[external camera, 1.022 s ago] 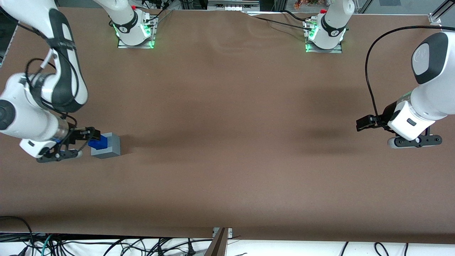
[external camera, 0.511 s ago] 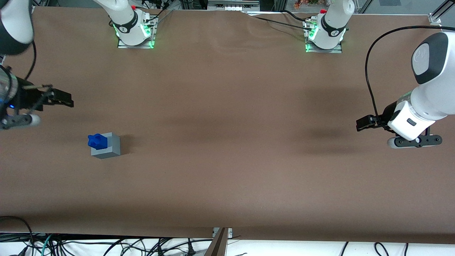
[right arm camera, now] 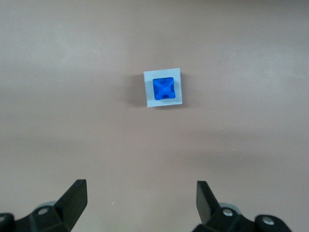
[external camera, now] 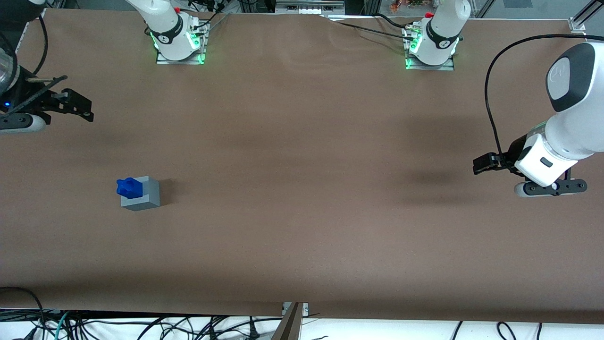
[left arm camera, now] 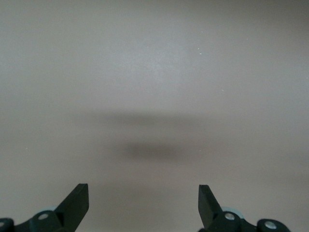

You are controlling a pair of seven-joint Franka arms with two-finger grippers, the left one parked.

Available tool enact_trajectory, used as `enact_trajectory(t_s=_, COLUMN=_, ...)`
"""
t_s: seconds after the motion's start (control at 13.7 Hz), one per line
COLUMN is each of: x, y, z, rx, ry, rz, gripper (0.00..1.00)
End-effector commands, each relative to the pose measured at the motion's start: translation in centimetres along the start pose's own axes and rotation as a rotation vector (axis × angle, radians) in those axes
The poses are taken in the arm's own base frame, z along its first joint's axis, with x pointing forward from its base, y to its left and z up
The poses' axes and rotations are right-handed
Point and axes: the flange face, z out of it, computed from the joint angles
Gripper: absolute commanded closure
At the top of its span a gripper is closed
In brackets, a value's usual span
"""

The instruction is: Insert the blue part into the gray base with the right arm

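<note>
The right wrist view looked straight down on the gray base (right arm camera: 163,87), and the blue part (right arm camera: 163,89) sat squarely within its top face, edges roughly parallel to the base's edges, with a gray margin showing all round. In the front view the pair stood together on the brown table (external camera: 302,226), toward the working arm's end; the blue part (external camera: 128,187) rose above the gray base (external camera: 140,193) and showed at the edge of it nearest the working arm, which was probably the slant of that camera, not an overhang. The gripper (external camera: 78,105) of the right arm (external camera: 14,89) hung high, well apart from the parts and farther from the front camera than they were, its two fingers spread wide and holding nothing, as the wrist camera showed with bare table between the fingers (right arm camera: 75,198). Judged from this, the insertion looked essentially done and the step in hand was the retreat. Doing it well called for carrying the arm up and away on a path that never dipped back over the base, with the fingers kept apart so nothing could snag the bumpy top of the blue part. How deeply the part was seated could not be told from either view; if it stood proud, a gentle straight-down press with the fingers brought together would have been the sound remedy.
</note>
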Motion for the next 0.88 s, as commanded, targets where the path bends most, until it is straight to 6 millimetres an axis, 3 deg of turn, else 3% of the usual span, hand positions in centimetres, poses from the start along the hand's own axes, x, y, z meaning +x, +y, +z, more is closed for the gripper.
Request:
enact_trajectory(t_s=0.0, x=-1.6, y=1.1, z=0.1, rx=0.005, ry=0.025, rz=0.025, gripper=0.0)
enact_trajectory(t_s=0.36, x=-1.6, y=2.1, z=1.2, rx=0.034, ry=0.003, rz=0.054, gripper=0.0)
enact_trajectory(t_s=0.8, x=-1.4, y=1.3, z=0.8, rx=0.038, ry=0.01, rz=0.033, gripper=0.0)
